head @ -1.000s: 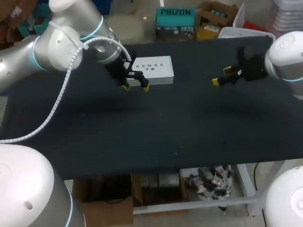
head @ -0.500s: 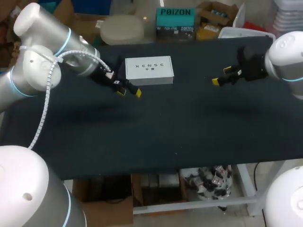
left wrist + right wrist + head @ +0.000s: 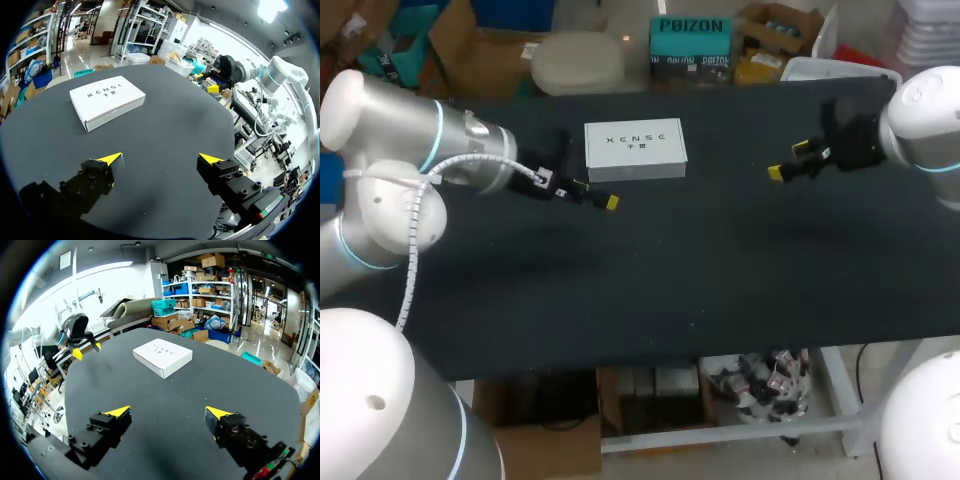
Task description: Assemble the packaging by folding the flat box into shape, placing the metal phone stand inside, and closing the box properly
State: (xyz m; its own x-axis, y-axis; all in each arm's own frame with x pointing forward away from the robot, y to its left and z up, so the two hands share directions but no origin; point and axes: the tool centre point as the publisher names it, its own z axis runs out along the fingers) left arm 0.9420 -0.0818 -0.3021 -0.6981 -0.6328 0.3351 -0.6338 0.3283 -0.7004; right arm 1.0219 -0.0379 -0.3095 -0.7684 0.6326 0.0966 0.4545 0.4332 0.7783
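A closed white box [image 3: 635, 150] lies flat on the black table [image 3: 670, 280], at the back, left of the middle. My left gripper [image 3: 597, 194] hovers just off the box's front left corner, open and empty. In the left wrist view the box [image 3: 106, 101] lies ahead of my open left gripper [image 3: 161, 159]. My right gripper [image 3: 788, 162] hangs open and empty over the table's right side, well away from the box. The right wrist view shows the box [image 3: 162, 356] far ahead of that gripper [image 3: 167, 412]. No metal phone stand is in view.
My left arm's grey forearm [image 3: 470, 165] stretches low across the table's back left. My other arm's gripper [image 3: 212, 88] shows far off in the left wrist view, and the left gripper [image 3: 86, 349] shows likewise in the right wrist view.
My left arm has swung back to the left and risen a little, carrying its open gripper from the box's front edge to just off its front left corner. The right arm and the box have not moved.
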